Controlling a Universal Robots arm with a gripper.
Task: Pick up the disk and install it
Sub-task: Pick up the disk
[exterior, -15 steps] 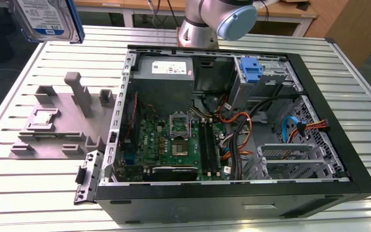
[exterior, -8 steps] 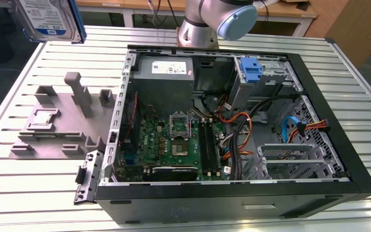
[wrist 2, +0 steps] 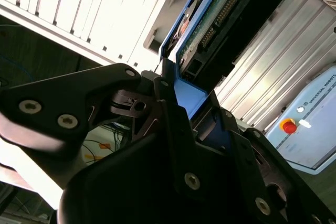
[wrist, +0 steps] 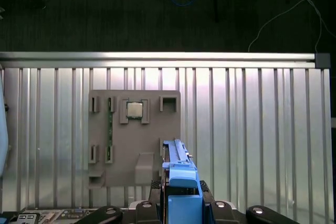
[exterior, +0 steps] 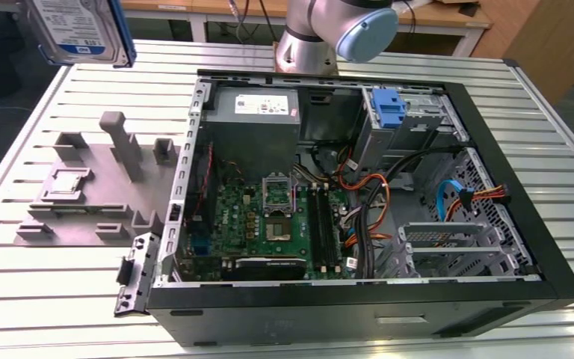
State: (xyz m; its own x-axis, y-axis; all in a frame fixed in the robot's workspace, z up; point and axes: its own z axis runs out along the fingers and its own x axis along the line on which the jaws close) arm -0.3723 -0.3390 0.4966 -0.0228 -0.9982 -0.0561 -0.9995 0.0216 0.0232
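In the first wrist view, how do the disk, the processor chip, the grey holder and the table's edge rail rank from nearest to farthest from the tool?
1. the disk: clamped in the tool.
2. the grey holder: on the table, partly under the disk.
3. the processor chip: in a pocket on the holder's far side.
4. the edge rail: beyond the holder.
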